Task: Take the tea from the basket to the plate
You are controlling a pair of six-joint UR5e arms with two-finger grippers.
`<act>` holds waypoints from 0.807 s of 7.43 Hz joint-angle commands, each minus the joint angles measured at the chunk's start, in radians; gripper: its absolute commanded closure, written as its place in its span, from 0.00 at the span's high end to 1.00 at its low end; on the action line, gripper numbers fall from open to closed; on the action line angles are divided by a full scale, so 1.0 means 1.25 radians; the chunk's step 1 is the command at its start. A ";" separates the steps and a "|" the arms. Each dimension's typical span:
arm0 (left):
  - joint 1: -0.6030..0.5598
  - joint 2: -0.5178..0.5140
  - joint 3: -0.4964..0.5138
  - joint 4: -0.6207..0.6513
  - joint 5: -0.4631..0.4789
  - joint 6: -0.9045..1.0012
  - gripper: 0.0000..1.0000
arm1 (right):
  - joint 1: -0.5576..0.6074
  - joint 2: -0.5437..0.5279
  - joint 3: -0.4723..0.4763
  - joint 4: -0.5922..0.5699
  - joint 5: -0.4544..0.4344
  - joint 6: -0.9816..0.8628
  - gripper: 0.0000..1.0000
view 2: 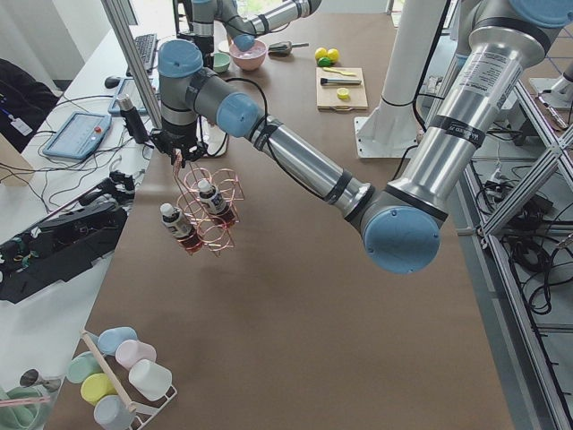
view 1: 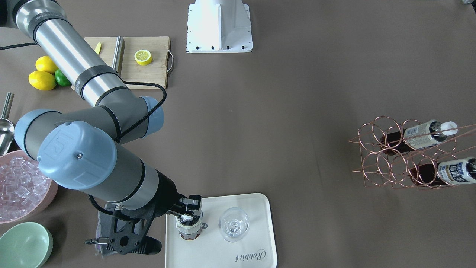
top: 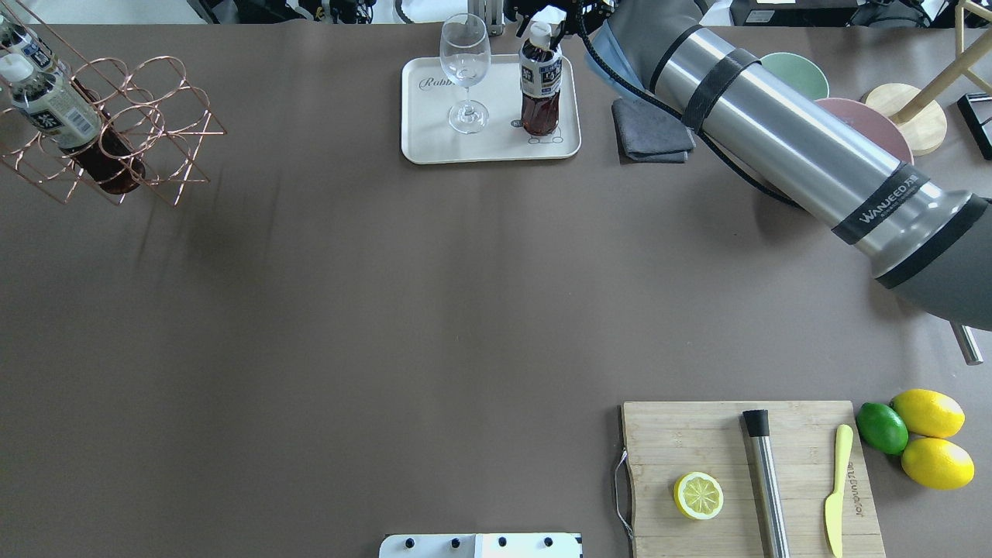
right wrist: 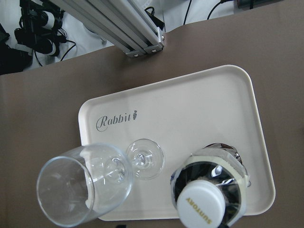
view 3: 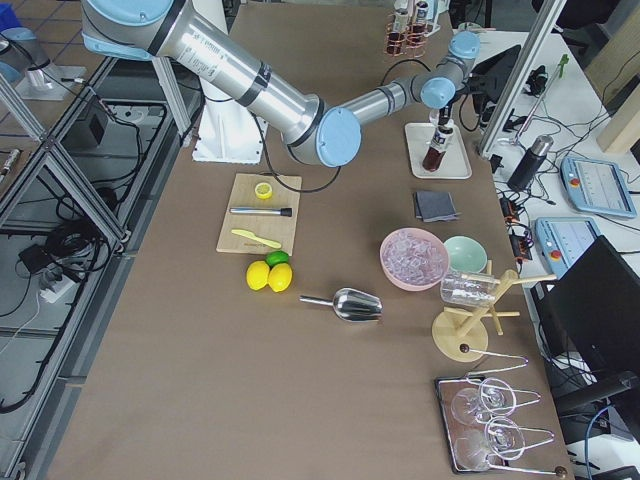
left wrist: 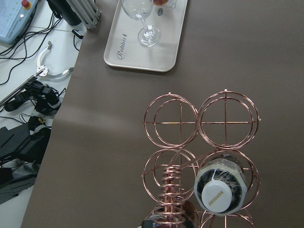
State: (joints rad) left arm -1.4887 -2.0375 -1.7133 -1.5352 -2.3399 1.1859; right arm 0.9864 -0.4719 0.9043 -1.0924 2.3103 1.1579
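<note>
One tea [view 1: 189, 229] stands upright on the plate [view 1: 256, 223], next to a wine glass [view 1: 233, 224]. My right gripper [view 1: 187, 210] hovers at its white cap and looks open; in the right wrist view the cap [right wrist: 203, 206] shows with no finger touching it. The basket [view 1: 394, 156] hangs tilted above the table with two more tea bottles [view 1: 420, 136] in its cells. In the exterior left view its handle runs up to my left gripper [view 2: 179, 152]; that gripper is closed on it.
A grey cloth [top: 651, 132] lies right of the plate, beside a mint-green bowl [view 1: 24, 245] and a pink bowl of ice [view 1: 18, 186]. A cutting board [top: 744, 473] carries a lemon half, a knife and a steel bar, with lemons beside it.
</note>
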 commanded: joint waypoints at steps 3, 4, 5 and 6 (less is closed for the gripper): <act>0.018 -0.061 0.148 -0.108 0.076 -0.055 0.00 | 0.062 -0.145 0.321 -0.354 0.034 -0.300 1.00; 0.043 -0.072 0.154 -0.108 0.098 -0.076 0.00 | 0.087 -0.189 0.396 -0.497 0.031 -0.426 1.00; 0.058 -0.072 0.155 -0.109 0.111 -0.101 0.00 | 0.121 -0.249 0.467 -0.596 0.023 -0.558 1.00; 0.063 -0.071 0.159 -0.111 0.112 -0.104 0.00 | 0.165 -0.376 0.571 -0.624 0.023 -0.636 1.00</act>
State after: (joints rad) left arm -1.4305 -2.1231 -1.5259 -1.6676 -2.2148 1.0819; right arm 1.1111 -0.7411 1.4271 -1.7357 2.3428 0.5727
